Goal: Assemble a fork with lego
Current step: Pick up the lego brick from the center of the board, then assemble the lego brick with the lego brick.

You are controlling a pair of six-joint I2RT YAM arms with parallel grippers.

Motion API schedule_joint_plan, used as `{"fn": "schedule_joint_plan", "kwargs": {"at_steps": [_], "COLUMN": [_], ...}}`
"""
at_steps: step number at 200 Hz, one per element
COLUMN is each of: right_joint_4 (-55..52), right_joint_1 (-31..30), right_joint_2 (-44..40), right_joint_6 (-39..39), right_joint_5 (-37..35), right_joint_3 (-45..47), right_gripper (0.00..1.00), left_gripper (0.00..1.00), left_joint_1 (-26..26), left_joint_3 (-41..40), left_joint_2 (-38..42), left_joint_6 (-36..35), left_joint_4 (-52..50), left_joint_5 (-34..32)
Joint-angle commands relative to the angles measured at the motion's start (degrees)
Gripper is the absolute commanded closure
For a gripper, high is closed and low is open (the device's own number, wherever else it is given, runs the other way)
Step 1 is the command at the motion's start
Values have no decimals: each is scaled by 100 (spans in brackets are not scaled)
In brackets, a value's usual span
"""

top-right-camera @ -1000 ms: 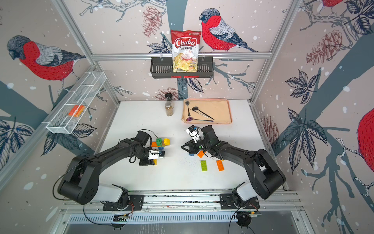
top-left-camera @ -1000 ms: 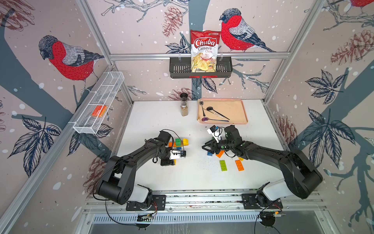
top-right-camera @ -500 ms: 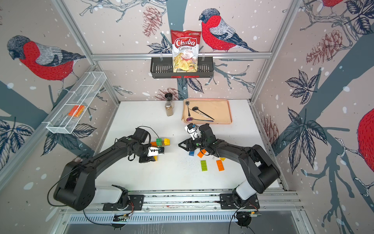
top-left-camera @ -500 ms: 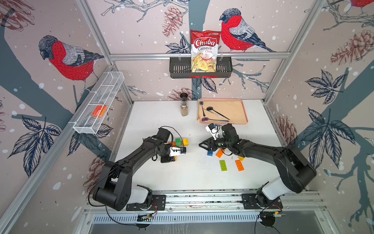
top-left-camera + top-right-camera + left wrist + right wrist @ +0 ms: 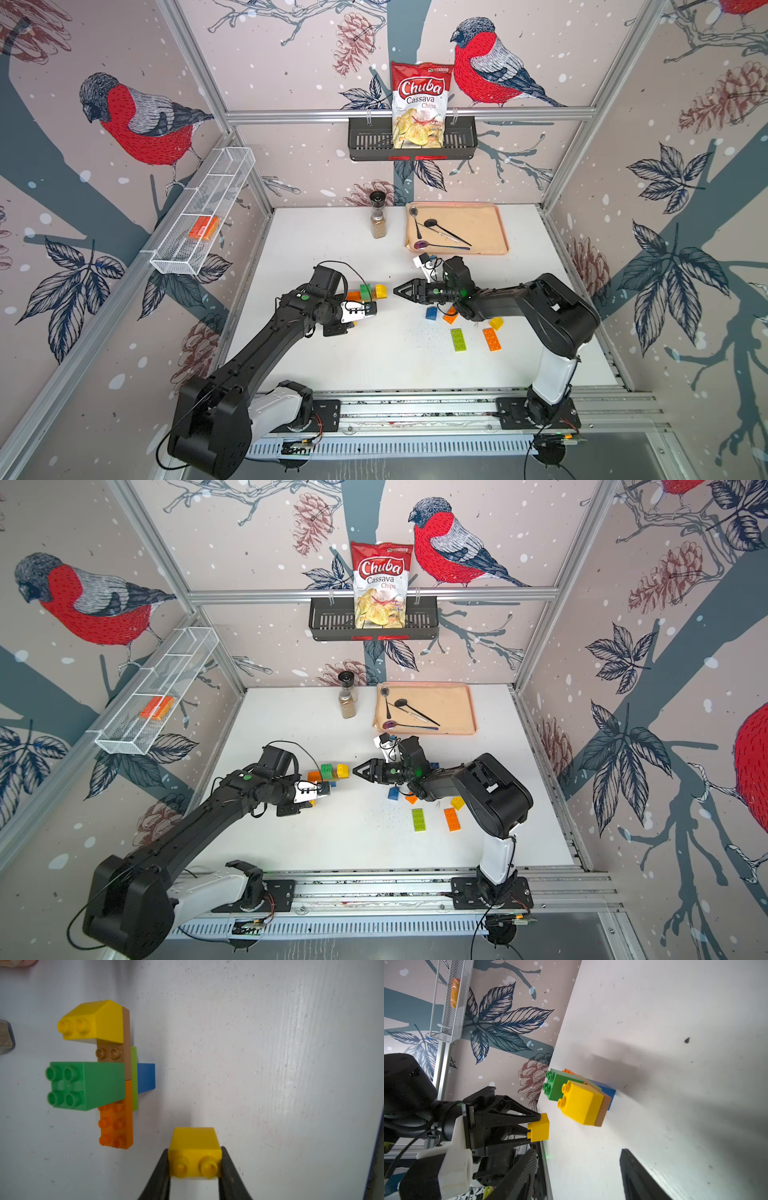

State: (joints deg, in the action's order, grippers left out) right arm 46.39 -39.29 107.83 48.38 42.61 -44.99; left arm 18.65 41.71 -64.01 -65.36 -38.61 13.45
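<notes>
Left jaws: pointing down at the worktop (image 5: pixel 374 365) and clamping a small yellow brick (image 5: pixel 195 1147), studs up toward the wrist. It is held clear of the surface. Right jaws: standing parted, nothing between them.

The part-built fork (image 5: pixel 366 292) is lying studs up just beside the left jaws, out past one finger (image 5: pixel 160 1176) along the line on which they close. Its long row, brown brick (image 5: pixel 108 1052) into orange brick (image 5: pixel 116 1126), is running crosswise to that line. A yellow tine (image 5: pixel 104 1020) and a green tine (image 5: pixel 99 1084) are sitting on the row. The orange end is showing bare studs and is lying nearest the held brick.

Judgement: a third tine probably belongs there, calling for a short sideways shift, then a press down. The left jaws are nearer that end. The right jaws are facing the fork's yellow end, just short of it.
</notes>
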Motion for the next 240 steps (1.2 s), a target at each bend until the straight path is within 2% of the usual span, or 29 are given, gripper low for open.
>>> {"fn": "schedule_joint_plan", "kwargs": {"at_steps": [1,32,81,158,218,240], "right_joint_4": [892,1012,800,1968,1720,1370], "right_joint_1": [-86,-176,-193,-184,-219,-255], "right_joint_2": [276,612,836,1506,1787,1786], "right_joint_6": [762,1059,1253,2477,2466,2248], "right_joint_5": [133,107,42,512,731,713], "right_joint_3": [-196,-393,-448,-929,-1191,-1303], "right_gripper": [31,32,33,33,32,32], "left_gripper": [94,95,96,97,98,98], "left_joint_1": [-158,-402,-440,-643,-740,-774], "left_joint_3": [-153,-201,-50,297,294,260], "left_joint_2": [247,536,368,60,55,106], "left_joint_6": [-37,-72,-160,-327,-346,-345], "left_joint_4": [211,295,334,399,450,486], "left_joint_5": [-147,-79,-182,-140,-140,-115]}}
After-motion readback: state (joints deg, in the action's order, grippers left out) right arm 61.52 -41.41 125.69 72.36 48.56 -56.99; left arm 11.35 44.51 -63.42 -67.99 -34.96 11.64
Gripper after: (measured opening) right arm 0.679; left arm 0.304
